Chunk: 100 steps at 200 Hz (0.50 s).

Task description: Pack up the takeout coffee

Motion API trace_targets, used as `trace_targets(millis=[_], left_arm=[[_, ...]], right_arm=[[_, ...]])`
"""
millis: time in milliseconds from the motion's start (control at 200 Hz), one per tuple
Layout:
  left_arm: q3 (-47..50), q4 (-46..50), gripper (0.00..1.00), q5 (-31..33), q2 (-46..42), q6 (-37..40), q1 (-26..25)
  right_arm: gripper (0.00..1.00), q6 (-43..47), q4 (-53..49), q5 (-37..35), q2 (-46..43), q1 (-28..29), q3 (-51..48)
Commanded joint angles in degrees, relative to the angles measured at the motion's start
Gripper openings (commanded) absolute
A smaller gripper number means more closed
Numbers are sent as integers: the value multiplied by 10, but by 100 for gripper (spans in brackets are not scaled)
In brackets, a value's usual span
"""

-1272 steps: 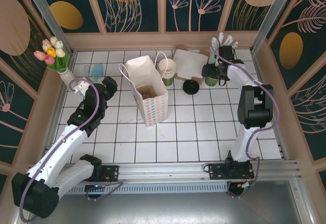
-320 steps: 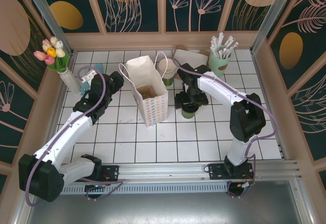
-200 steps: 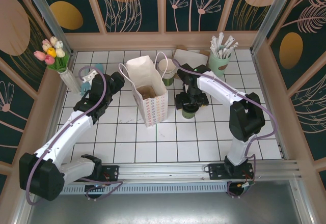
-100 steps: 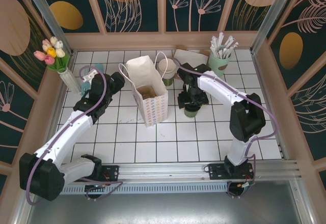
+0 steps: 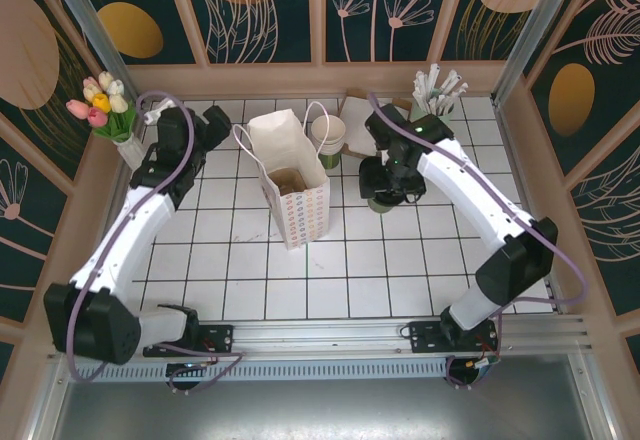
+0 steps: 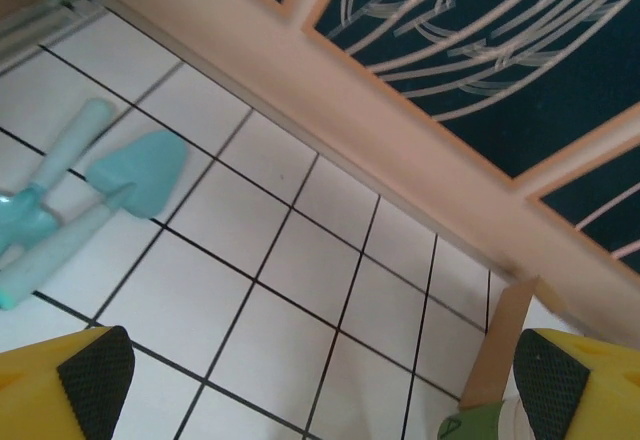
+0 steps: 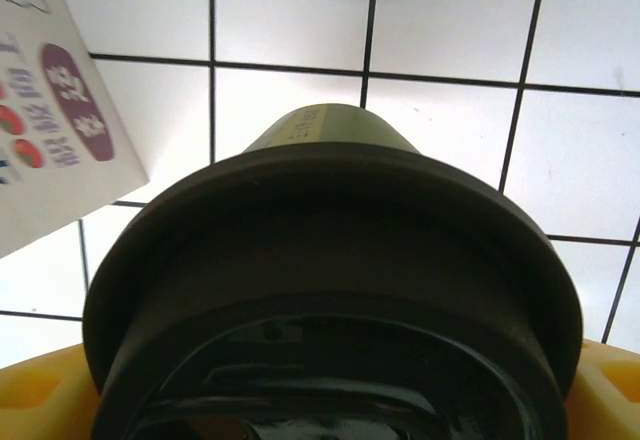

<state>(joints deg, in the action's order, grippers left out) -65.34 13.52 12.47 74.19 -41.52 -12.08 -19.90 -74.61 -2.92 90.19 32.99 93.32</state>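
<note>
The takeout coffee (image 5: 380, 201), a dark-green cup with a black round lid, sits between the fingers of my right gripper (image 5: 385, 182), just right of the white paper bag (image 5: 292, 190). In the right wrist view the lid (image 7: 330, 260) spans the frame, with a yellow finger pressed against each side, so the right gripper (image 7: 325, 392) is shut on the cup. The bag's printed corner (image 7: 60, 110) shows at the left there. The bag stands upright with its mouth open. My left gripper (image 5: 213, 125) hangs open near the back wall, left of the bag; its pads (image 6: 95, 370) are far apart over bare tile.
A stack of cream cups (image 5: 328, 135) and brown cardboard (image 5: 375, 125) stand behind the bag. A mint cup of straws (image 5: 432, 110) is at the back right. A vase of tulips (image 5: 105, 110) is at the back left. Teal scoops (image 6: 100, 190) lie under the left gripper.
My right gripper has narrowed onto the coffee cup and shifted it slightly toward the back as the arm rose. The left arm has swung back and left toward the wall.
</note>
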Motion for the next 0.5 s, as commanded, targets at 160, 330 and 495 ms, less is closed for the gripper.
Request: trace_targets(millis=[160, 330, 495], left_arm=[[-76, -53, 99, -71, 50, 33, 4], [-101, 13, 99, -65, 79, -18, 4], [-93, 30, 99, -61, 102, -40, 2]], right_arm=[[69, -29, -39, 18, -75, 2, 79], [68, -26, -41, 49, -84, 6, 135], [67, -19, -41, 83, -86, 21, 190]])
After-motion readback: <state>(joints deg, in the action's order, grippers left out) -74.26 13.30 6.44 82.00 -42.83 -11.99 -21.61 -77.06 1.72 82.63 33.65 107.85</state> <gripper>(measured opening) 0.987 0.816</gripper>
